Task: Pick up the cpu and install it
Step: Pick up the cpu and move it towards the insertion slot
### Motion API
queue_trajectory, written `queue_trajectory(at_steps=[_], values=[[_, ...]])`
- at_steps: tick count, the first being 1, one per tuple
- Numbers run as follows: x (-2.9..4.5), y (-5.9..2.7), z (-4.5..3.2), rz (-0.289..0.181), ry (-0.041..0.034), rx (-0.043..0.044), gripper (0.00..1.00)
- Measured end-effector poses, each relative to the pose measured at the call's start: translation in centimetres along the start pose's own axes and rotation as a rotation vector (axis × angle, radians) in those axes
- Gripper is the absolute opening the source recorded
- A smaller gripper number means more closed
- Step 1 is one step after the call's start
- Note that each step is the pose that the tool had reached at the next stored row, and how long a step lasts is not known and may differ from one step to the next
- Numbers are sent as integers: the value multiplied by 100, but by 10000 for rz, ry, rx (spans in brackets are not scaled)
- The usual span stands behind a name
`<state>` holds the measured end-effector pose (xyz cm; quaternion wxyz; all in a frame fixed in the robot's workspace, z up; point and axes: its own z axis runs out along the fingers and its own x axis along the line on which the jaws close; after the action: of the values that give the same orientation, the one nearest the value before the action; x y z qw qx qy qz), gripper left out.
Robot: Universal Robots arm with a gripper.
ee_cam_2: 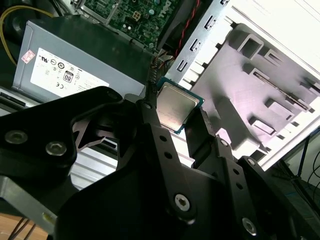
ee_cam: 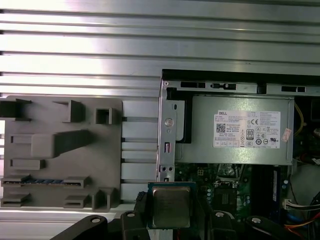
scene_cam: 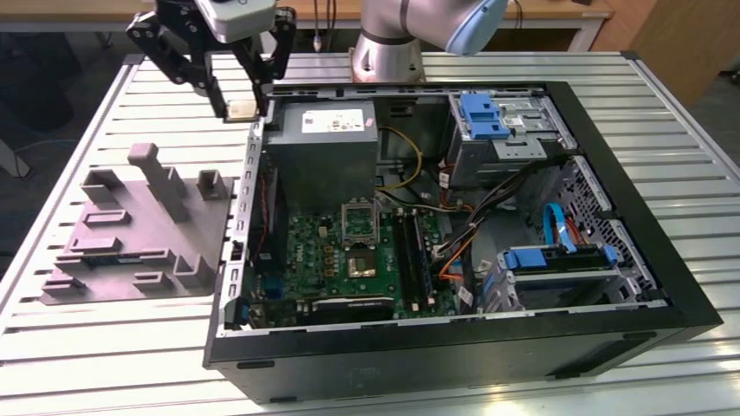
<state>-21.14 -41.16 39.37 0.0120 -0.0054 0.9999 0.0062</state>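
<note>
Exterior view puts the gripper [scene_cam: 242, 102] at the far side of the scene, toward that view's left, raised above the slatted metal table [scene_cam: 104, 373]. It hangs just outside the far corner of the open computer case [scene_cam: 630, 186]. Its two black fingers [scene_cam: 218, 94] point downward and are clenched on the cpu [scene_cam: 243, 110], a small square chip pinched by opposite edges at the fingertips.

In the second wrist view the cpu [ee_cam_2: 175, 106] sits between the fingers [ee_cam_2: 150, 117] with its dull silvery top facing the camera and a thin green border around it. Part of the chip pokes out past the fingertips. The gripper [ee_cam_2: 176, 121] has nothing else in its grasp.

In the first wrist view the cpu [ee_cam: 171, 205] hangs over the case's left wall, between the grey moulded fixture [ee_cam: 60, 150] on the table and the grey power-supply box [ee_cam: 240, 130] inside the case, touching neither.

In the exterior view the fixture [scene_cam: 127, 234] lies on the table to the left of the case, nearer than the gripper. The dark square socket [scene_cam: 362, 263] on the green motherboard [scene_cam: 312, 251] lies well apart from the chip, nearer and to the right, beyond the power-supply box [scene_cam: 329, 152].
</note>
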Motion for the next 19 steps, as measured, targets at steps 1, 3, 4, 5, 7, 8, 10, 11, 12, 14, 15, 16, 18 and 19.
queue_trajectory(at_steps=[1,3,4,5,7,8,10,11,12,14,15,16,18,19], values=[[-7,0,0,1,1,1,47],[-27,0,0,1,1,-1,47],[-35,0,1,1,0,-1,47],[-45,-1,1,1,0,-1,47],[-66,-1,1,1,0,-1,47],[-79,-1,2,0,0,-2,47],[-112,-1,2,0,1,-1,47],[-126,-1,3,0,0,-2,47],[-139,-2,4,0,0,-2,47],[-160,-2,4,1,0,-1,47],[-173,-2,4,0,0,-2,47],[-186,-2,4,0,0,-1,47],[-209,-2,5,1,1,-1,47],[-222,-2,5,1,1,-1,47]])
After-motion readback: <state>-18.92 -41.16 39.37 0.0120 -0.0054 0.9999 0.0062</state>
